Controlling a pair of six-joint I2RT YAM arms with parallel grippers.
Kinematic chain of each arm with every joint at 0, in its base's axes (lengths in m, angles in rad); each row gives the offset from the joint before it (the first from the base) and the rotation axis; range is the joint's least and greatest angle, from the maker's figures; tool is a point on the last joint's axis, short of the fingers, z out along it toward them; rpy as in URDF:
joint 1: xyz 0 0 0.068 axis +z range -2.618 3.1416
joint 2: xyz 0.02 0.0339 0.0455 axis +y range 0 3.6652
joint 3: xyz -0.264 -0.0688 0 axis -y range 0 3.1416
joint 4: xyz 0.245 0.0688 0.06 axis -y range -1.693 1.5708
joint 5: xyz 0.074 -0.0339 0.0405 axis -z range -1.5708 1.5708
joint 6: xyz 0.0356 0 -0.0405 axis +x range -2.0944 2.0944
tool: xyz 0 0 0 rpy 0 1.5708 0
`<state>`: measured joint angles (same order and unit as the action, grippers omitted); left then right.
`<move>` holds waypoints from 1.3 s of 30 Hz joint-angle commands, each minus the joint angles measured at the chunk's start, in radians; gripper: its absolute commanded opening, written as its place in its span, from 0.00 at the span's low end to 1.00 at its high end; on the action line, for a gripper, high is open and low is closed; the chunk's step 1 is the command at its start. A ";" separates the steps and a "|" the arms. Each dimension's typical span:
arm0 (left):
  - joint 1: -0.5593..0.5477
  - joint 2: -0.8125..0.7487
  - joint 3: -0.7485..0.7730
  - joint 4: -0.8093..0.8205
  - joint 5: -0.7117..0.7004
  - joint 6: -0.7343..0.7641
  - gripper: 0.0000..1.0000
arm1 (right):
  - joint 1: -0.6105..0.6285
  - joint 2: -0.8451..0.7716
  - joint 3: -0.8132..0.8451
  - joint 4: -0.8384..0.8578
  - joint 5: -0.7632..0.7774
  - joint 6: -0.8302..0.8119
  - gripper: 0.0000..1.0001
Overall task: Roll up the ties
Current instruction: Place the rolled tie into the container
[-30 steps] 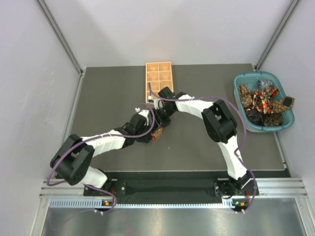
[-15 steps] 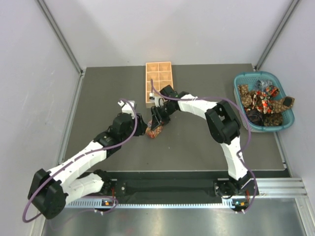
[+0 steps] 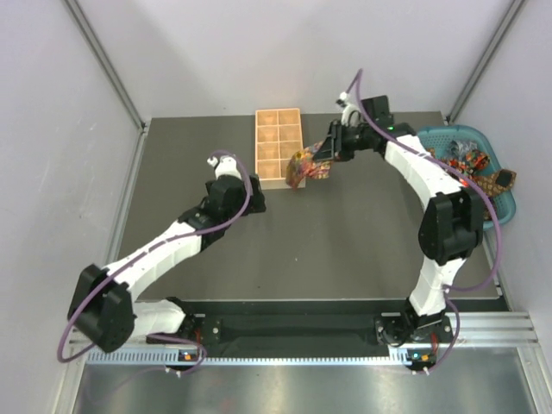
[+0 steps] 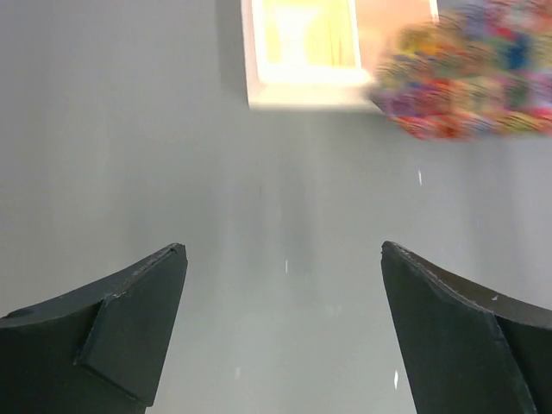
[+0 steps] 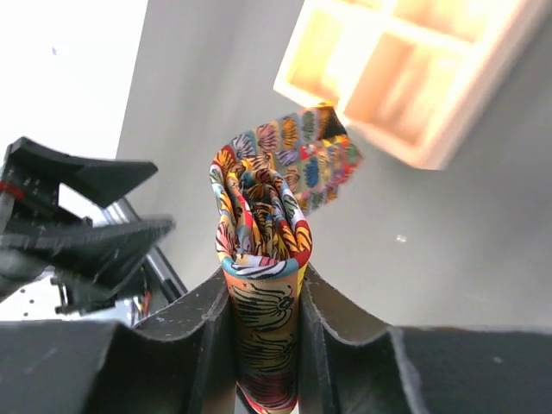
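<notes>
One rolled multicoloured printed fabric necktie [image 5: 259,233] sits clamped in the right fingers [image 5: 345,323] just beside the tan wooden compartment tray [image 3: 278,116], not yet stowed; the left fingers [image 4: 129,319] gape apart near the tray; loose patterned ties [image 3: 457,177] fill the teal plastic basket [image 3: 470,226] well right of it; most rolling likely remains.

**Surface and Material Findings**

The rolled tie [image 5: 259,241] clamped between my right fingers [image 5: 198,323] was woven cloth. It was smooth, with a soft sheen on its printed face, and the paler layer at my pads looked flatter and duller. My right fingers and my left fingers [image 4: 121,319] were black plastic, matt and faintly grained. The tray [image 3: 278,142] was pale bare wood, matt. The table [image 4: 285,216] was a dark grey sheet, smooth, with a low sheen. The basket [image 3: 470,224] was teal openwork plastic, slightly glossy, and the loose ties [image 3: 461,177] in it were printed cloth. My arm shells [image 3: 414,168] were glossy white plastic. The front rail [image 3: 293,379] was bare grey metal, dully reflective.
</notes>
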<state>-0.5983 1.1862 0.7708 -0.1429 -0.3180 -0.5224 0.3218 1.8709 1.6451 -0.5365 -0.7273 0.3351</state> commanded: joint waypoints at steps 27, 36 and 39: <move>0.173 0.302 0.260 0.072 0.056 0.022 0.95 | -0.083 0.125 0.277 -0.201 0.362 -0.019 0.00; 0.173 0.248 0.187 0.089 0.073 0.021 0.95 | 0.013 0.283 0.472 -0.224 0.416 0.028 0.00; 0.173 0.233 0.162 0.097 0.071 0.022 0.95 | 0.039 0.338 0.525 -0.223 0.424 0.051 0.00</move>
<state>-0.4271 1.4628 0.9569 -0.0963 -0.2508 -0.5102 0.3275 2.1803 2.0853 -0.7734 -0.3248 0.3496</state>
